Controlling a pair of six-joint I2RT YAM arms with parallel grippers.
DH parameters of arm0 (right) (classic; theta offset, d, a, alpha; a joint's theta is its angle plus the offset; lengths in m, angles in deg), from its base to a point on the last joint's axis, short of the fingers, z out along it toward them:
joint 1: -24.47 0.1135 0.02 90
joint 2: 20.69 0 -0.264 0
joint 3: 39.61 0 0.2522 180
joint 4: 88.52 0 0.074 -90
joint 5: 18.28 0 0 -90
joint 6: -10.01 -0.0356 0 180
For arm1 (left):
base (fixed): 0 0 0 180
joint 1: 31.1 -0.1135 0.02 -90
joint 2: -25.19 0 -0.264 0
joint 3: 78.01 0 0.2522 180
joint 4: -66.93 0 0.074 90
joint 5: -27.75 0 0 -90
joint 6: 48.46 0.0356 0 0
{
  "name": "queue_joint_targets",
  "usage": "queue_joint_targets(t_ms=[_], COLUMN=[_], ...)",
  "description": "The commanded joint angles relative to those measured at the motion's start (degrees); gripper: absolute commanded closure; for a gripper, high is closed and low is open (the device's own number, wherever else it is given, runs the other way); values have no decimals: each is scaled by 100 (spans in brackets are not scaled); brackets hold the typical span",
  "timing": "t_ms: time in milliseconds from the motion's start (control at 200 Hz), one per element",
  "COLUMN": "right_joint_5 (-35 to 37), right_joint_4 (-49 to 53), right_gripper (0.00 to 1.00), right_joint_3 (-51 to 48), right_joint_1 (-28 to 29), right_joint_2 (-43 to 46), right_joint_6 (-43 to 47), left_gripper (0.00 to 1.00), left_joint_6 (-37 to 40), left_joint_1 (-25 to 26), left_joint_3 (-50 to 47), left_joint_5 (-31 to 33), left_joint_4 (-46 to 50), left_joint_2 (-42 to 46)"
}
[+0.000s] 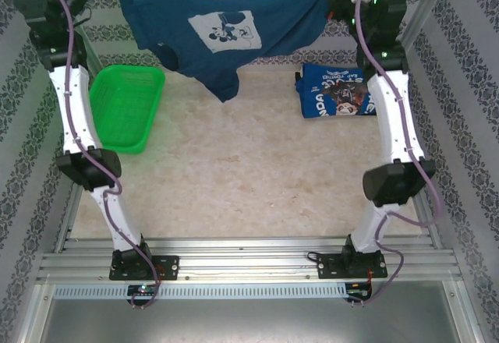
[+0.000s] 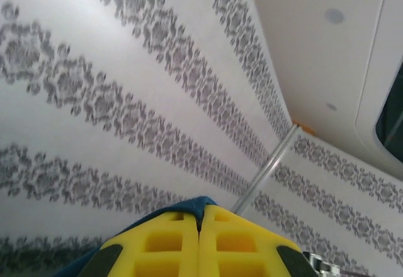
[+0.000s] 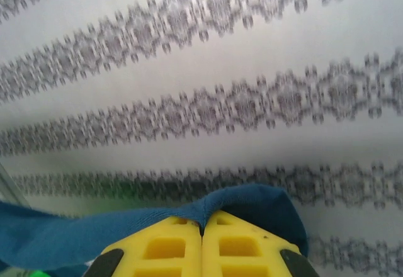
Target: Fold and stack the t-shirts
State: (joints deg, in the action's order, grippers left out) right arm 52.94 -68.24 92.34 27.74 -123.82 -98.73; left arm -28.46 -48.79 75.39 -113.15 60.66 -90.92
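Two shirts are in play. The navy shirt (image 1: 226, 31) hangs in the air at 12 o'clock over the table's far edge, stretched between both arms with its white print facing the top camera. Its lower cloth sags to a bunched point near the middle. The blue shirt (image 1: 339, 97) lies folded on the table (image 1: 234, 171) at 2 o'clock, well apart from the arm bases.

The left gripper (image 2: 199, 217) is clamped on the navy shirt, pads pressed together, with a sliver of cloth peeking past the tips. The right gripper (image 3: 203, 226) is likewise closed on the navy shirt, and a fuller fold of cloth wraps over its tips.

The thin bite on the left looks like the weakest point. Pulling the arms apart to flatten the shirt, or a quick swing, could tug the cloth out and drop that corner. The shirt also hangs lopsided, so lowering it as it is would likely lay it creased or doubled on itself and spoil the fold. Its left sleeve hangs near the basket (image 1: 125, 109) at 10 o'clock, so a descent too far toward 9 could drape cloth over the rim. A drift toward 3 could drag the hem across the blue shirt and undo its fold.
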Motion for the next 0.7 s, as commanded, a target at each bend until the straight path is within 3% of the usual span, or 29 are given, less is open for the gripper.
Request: queue_joint_targets(t_ms=[0, 70, 160, 320, 415, 485, 530, 580, 699], right_joint_5=[45, 139, 341, 695, 591, 738, 912, 1006, 1367], right_joint_4=[-999, -1497, -1993, -1884, -1561, -950, -629, -325, 92], right_gripper=[100, 100, 98, 82, 66, 63, 53, 42, 31], right_joint_3=[-2073, -3565, -5299, -6854, -7310, -7504, -7679, -7917, -8399], right_joint_1=[42, 105, 318, 734, 827, 899, 902, 869, 857], right_joint_2=[751, 1281, 1697, 2014, 2322, 2681, 2957, 3317, 4142], right_joint_6=[135, 151, 320, 277, 104, 118, 15, -150, -439], left_gripper=[100, 100, 100, 100, 100, 100, 100, 100, 100], left_joint_6=[-73, 782, 1021, 1414, 1461, 1221, 1219, 1407, 2001], left_joint_1=[1, 78, 109, 122, 129, 143, 143, 143, 143], left_joint_3=[-3115, -5134, -7290, -10271, -11154, -11582, -11797, -12020, -12456], left_joint_5=[-258, -269, -257, 244, 365, 217, 191, 195, 397], left_joint_4=[-2415, -2438, -2929, -3097, -3041, -3508, -3529, -3227, -2062], left_joint_2=[1517, 2656, 3587, 4582, 4765, 4801, 4898, 5112, 5947])
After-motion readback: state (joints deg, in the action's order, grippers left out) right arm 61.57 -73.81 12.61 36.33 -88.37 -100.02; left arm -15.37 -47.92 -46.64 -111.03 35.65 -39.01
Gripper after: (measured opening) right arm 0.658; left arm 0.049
